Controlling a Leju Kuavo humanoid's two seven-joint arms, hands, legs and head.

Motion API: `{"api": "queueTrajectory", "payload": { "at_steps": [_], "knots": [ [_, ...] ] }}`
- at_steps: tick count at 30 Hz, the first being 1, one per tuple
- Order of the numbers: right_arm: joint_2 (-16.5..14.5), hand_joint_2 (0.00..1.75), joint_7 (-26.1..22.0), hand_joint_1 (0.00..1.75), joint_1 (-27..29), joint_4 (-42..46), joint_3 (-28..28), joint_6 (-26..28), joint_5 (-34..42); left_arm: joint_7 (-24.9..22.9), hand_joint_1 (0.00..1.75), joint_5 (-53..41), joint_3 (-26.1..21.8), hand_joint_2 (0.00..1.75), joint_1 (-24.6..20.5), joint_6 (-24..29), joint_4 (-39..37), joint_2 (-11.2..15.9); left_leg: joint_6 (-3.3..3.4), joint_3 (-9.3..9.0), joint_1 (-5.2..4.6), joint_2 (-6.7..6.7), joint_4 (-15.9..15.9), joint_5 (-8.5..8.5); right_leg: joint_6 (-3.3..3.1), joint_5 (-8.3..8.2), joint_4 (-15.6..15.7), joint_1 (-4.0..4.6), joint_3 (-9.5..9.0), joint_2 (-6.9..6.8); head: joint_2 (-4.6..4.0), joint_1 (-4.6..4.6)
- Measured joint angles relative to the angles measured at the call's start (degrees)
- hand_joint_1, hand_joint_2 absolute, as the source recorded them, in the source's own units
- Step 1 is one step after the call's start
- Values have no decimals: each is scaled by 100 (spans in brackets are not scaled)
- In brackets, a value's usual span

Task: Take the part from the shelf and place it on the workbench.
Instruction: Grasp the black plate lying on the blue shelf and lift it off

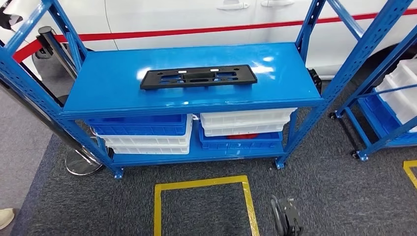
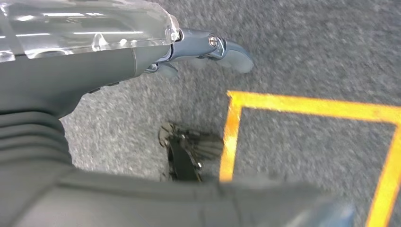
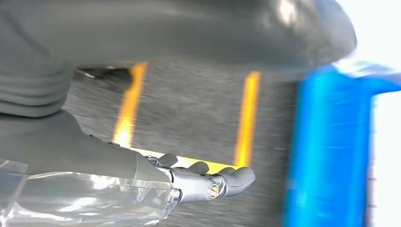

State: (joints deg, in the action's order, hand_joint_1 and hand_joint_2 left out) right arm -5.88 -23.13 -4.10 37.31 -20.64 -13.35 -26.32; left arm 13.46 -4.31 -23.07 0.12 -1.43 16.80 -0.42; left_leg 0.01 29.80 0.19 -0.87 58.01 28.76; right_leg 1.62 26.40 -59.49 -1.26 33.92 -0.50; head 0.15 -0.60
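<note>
The part [image 1: 198, 76] is a long flat black plastic bracket with cut-outs. It lies lengthwise in the middle of the top deck of the blue shelf [image 1: 113, 88], with nothing touching it. My left hand [image 2: 208, 52] hangs over grey carpet, fingers stretched out and holding nothing. My right hand [image 3: 208, 182] also hangs low with its fingers extended and nothing in them, and the blue shelf [image 3: 331, 151] shows blurred beyond it. Both hands are well below and short of the part.
Blue bins [image 1: 137, 125] and white bins [image 1: 246, 120] fill the lower shelf. A yellow taped square [image 1: 199, 183] marks the carpet before it. A second blue rack [image 1: 388, 113] stands right, a white car [image 1: 196, 19] behind, a stanchion base [image 1: 81, 162] left, and a person's shoe [image 1: 6, 216].
</note>
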Motion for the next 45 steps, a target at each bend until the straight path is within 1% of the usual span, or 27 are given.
{"api": "queueTrajectory", "payload": {
  "at_steps": [2, 4, 7, 8, 9, 10, 12, 14, 17, 19, 20, 22, 23, 24, 25, 27, 29, 31, 34, 35, 37, 38, 39, 40, 41, 43, 45],
  "knots": [
    [0, 0, -97, 0, 2, 404, 179, -55, 151, 12, 0, -5, -58, 0, -25, 5, -18, -3, -61, -8, 16, -8, -2, 15, -84, -9, 21, 1, 5, 16, 0, -7],
    [5, 0, -194, 0, -23, 820, 360, -98, 298, 26, 0, -16, -116, 0, -38, 14, -34, -12, -123, 78, 37, 10, 218, 168, -161, -22, 58, -11, -12, 28, 0, -17],
    [15, 0, -324, 0, -65, 1420, 628, -150, 497, 41, 0, -40, -204, 0, -50, 36, -63, -17, -177, 597, 53, 34, 1269, 647, -222, -17, 71, -3, -22, 43, -1, -32],
    [17, 0, -363, 0, -69, 1608, 720, -170, 556, 44, 0, -44, -233, 0, -51, 41, -73, -17, -186, 751, 54, 34, 1540, 703, -225, -14, 70, 0, -25, 51, -1, -31],
    [19, 0, -404, 0, -71, 1809, 820, -185, 616, 48, 0, -48, -261, 0, -51, 44, -84, -18, -189, 824, 56, 34, 1627, 649, -225, -10, 67, 1, -33, 62, -1, -31],
    [22, 0, -443, 0, -76, 2002, 918, -195, 673, 53, 0, -51, -286, 0, -51, 45, -93, -18, -187, 783, 59, 34, 1472, 477, -218, -4, 64, -2, -46, 74, 0, -31],
    [32, 0, -520, 0, -95, 2407, 1122, -205, 789, 67, 0, -61, -335, 0, -57, 49, -107, -18, -169, 497, 68, 41, 755, 36, -186, 17, 56, -6, -77, 97, 1, -30],
    [51, 0, -596, 0, -127, 2810, 1322, -210, 902, 86, 0, -82, -392, 0, -74, 52, -121, -18, -119, 281, 59, 62, 212, -153, -127, 27, 40, 14, -73, 117, 1, -27],
    [87, 0, -703, 0, -161, 3351, 1590, -224, 1057, 99, 0, -103, -467, 0, -98, 55, -144, -20, -4, 261, 43, 75, 97, -159, -25, 4, 65, 29, -58, 125, 1, -25],
    [126, 0, -777, 0, -182, 3710, 1772, -251, 1166, 104, 0, -108, -515, 0, -110, 56, -151, -29, 83, 249, 54, 68, 61, -190, 22, 133, -89, 16, -1, 109, 0, -20],
    [148, 0, -815, 0, -197, 3894, 1875, -269, 1225, 106, 0, -112, -543, 0, -119, 56, -153, -33, 120, 245, 59, 64, 43, -204, 38, 288, -336, 13, 107, 98, 0, -15],
    [182, 0, -892, 0, -218, 4246, 2088, -298, 1345, 109, 0, -124, -601, 0, -137, 57, -162, -38, 161, 252, 38, 60, 40, -207, 48, 660, -1101, 14, 465, 84, 0, -8],
    [201, 0, -931, 0, -224, 4423, 2201, -308, 1407, 111, 0, -132, -631, 0, -144, 58, -171, -38, 170, 250, 21, 59, 41, -204, 44, 762, -1429, 17, 628, 82, 1, -7],
    [220, 0, -971, 0, -228, 4610, 2317, -316, 1471, 114, 0, -141, -662, 0, -148, 59, -182, -39, 179, 244, 3, 60, 41, -199, 29, 755, -1580, 27, 711, 82, 1, -7],
    [238, 0, -1014, 0, -234, 4802, 2434, -328, 1536, 116, 0, -152, -694, 0, -150, 59, -191, -43, 186, 231, -17, 62, 42, -194, -1, 633, -1499, 43, 680, 82, 1, -7],
    [267, 0, -1096, 0, -277, 5181, 2649, -362, 1658, 122, 0, -174, -750, 0, -157, 60, -204, -54, 199, 196, -48, 66, 40, -176, -123, 211, -767, 105, 347, 75, 0, -7],
    [296, 0, -1176, 0, -342, 5556, 2871, -396, 1776, 133, 0, -197, -805, 0, -176, 60, -220, -86, 187, 188, -77, 65, 44, -156, -248, -16, -109, 165, 46, 46, 0, -21],
    [325, 0, -1253, 0, -385, 5923, 3107, -422, 1897, 144, 0, -217, -867, 0, -202, 62, -241, -110, 145, 196, -82, 51, 35, -143, -286, -17, 57, 195, -17, 34, 1, -34],
    [361, 0, -1372, 0, -432, 6460, 3450, -483, 2085, 162, 0, -237, -964, 0, -225, 62, -262, -105, 54, 199, -93, 45, 123, -44, -292, -51, 190, 131, -100, 46, 1, -43],
    [370, 0, -1426, 0, -458, 6654, 3579, -513, 2178, 170, 0, -249, -1002, 0, -232, 60, -271, -105, 19, 281, -85, 53, 325, 76, -299, -61, 235, 100, -138, 44, 1, -56],
    [394, 0, -1561, 0, -509, 7014, 3853, -587, 2409, 187, 0, -282, -1080, 0, -240, 54, -290, -111, -54, 638, -18, 67, 1040, 409, -315, -48, 257, 81, -173, 40, 1, -81],
    [409, 0, -1619, 0, -522, 7158, 3979, -615, 2512, 193, 0, -297, -1116, 0, -241, 50, -299, -111, -91, 830, 15, 66, 1385, 519, -315, -31, 254, 77, -182, 44, 1, -81],
    [423, 0, -1654, 0, -529, 7264, 4077, -632, 2578, 196, 0, -305, -1145, 0, -239, 46, -307, -111, -124, 958, 45, 65, 1583, 532, -305, -10, 249, 69, -196, 50, 1, -81],
    [436, 0, -1667, 0, -530, 7346, 4149, -637, 2612, 196, 0, -310, -1169, 0, -239, 44, -314, -111, -154, 980, 72, 64, 1558, 424, -285, 15, 241, 55, -218, 58, 1, -81],
    [447, 0, -1672, 0, -530, 7412, 4199, -642, 2632, 195, 0, -315, -1188, 0, -239, 43, -320, -111, -179, 884, 97, 63, 1302, 216, -257, 46, 229, 35, -250, 67, 1, -81],
    [464, 0, -1678, 0, -531, 7514, 4269, -655, 2660, 189, 0, -332, -1215, 0, -240, 49, -332, -112, -213, 547, 126, 67, 524, -174, -177, 128, 186, 11, -306, 80, 0, -86],
    [480, 0, -1684, 0, -532, 7585, 4314, -672, 2680, 164, 0, -356, -1236, 0, -245, 65, -346, -115, -158, 363, 118, 83, 118, -262, -93, 183, 149, 24, -321, 90, 0, -93]
  ]
}}
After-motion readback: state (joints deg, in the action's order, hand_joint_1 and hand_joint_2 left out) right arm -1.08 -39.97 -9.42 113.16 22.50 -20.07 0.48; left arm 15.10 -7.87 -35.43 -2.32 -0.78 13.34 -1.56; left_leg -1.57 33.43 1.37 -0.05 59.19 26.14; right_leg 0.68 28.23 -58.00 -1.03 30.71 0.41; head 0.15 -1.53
